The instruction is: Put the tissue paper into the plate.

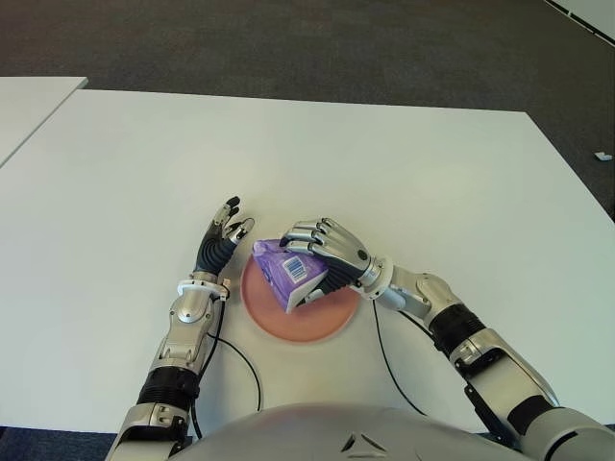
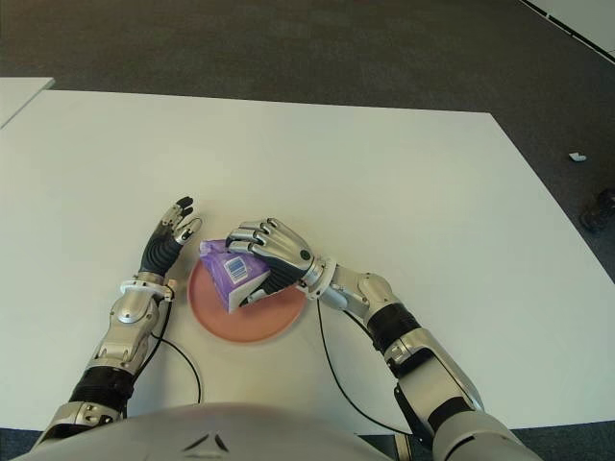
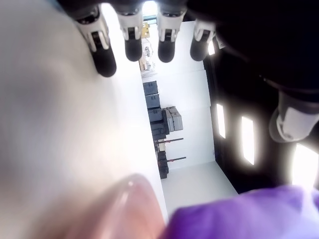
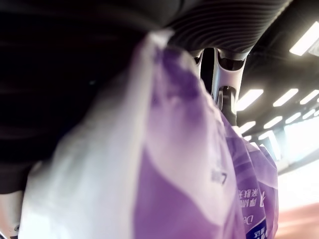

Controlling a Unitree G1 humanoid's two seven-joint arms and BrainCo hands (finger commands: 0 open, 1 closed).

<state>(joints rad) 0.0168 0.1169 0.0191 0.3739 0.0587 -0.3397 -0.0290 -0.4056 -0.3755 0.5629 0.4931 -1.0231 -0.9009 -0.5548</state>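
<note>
A purple tissue pack [image 1: 288,273] with a white barcode label sits tilted over the pink round plate [image 1: 317,327] near the table's front edge. My right hand [image 1: 325,252] is curled over the pack from the right, fingers wrapped on its top; the right wrist view shows the purple wrapper [image 4: 189,189] pressed against the palm. Whether the pack's lower end touches the plate is hidden. My left hand [image 1: 223,237] shows just left of the plate, fingers straight and spread, holding nothing. The left wrist view shows the plate rim [image 3: 124,209] and the pack [image 3: 239,214] close by.
The white table [image 1: 384,173] stretches far and to both sides. A second white table [image 1: 29,106] stands at the far left. Thin black cables [image 1: 250,370] run from both wrists along the table's front. Dark carpet [image 1: 288,48] lies beyond.
</note>
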